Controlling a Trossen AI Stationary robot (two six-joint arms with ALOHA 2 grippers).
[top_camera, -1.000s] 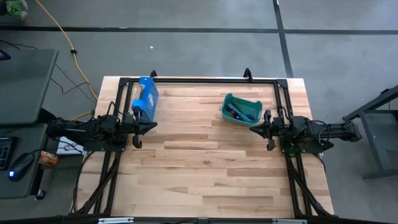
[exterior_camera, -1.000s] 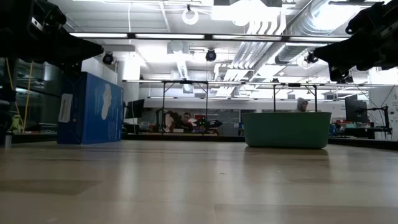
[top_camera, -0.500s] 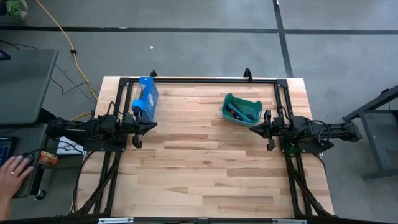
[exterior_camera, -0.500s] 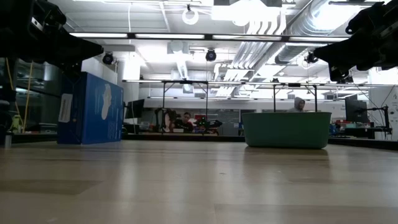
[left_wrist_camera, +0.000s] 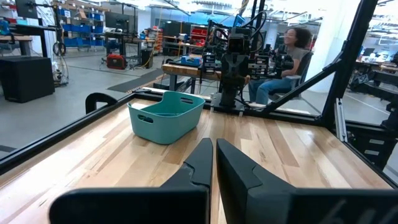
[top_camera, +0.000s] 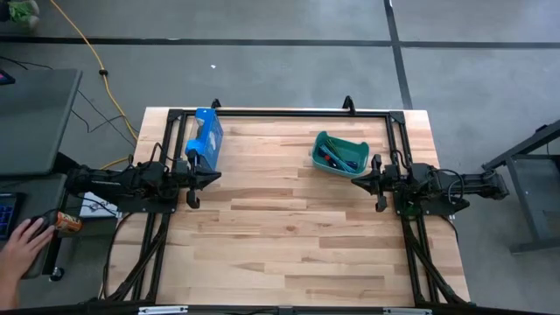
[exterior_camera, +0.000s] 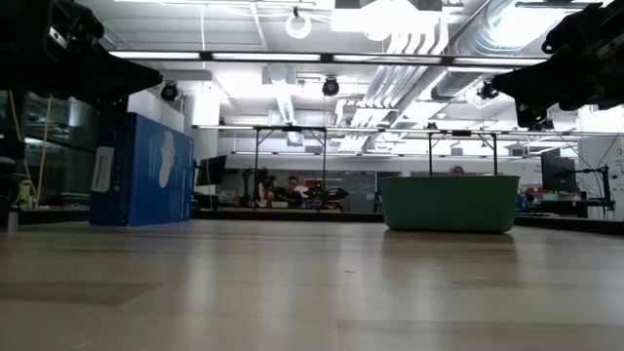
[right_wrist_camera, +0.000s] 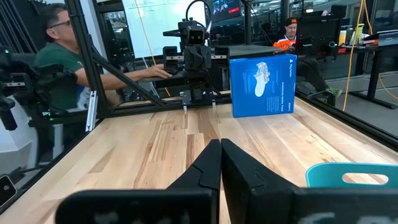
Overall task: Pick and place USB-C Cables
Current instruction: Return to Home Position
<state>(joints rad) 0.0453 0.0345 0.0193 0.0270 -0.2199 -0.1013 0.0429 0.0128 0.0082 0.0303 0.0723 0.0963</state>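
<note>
The USB-C cables [top_camera: 338, 159] lie bundled inside a teal bin [top_camera: 318, 145] at the table's far right; I make out a red-and-black one and a dark blue one. The bin's wall hides them in the low view and in the left wrist view. My left gripper [top_camera: 216, 178] hovers shut over the table's left side, pointing level toward the right. My right gripper [top_camera: 354, 181] hovers shut just on the near side of the bin, pointing level toward the left. In the wrist views, the fingers of my left gripper [left_wrist_camera: 214, 142] and of my right gripper [right_wrist_camera: 221, 142] meet with nothing between them.
A bright blue box [top_camera: 206, 140] stands upright at the far left, just beyond my left gripper. A black frame [top_camera: 280, 114] runs along the far and side edges. Bare wood [top_camera: 280, 236] fills the middle and near part of the table. A person's hand [top_camera: 22, 243] rests on the desk left of the table.
Both arms have kept still and nothing on the table has moved. A person's hand has come in onto the desk left of the table.
</note>
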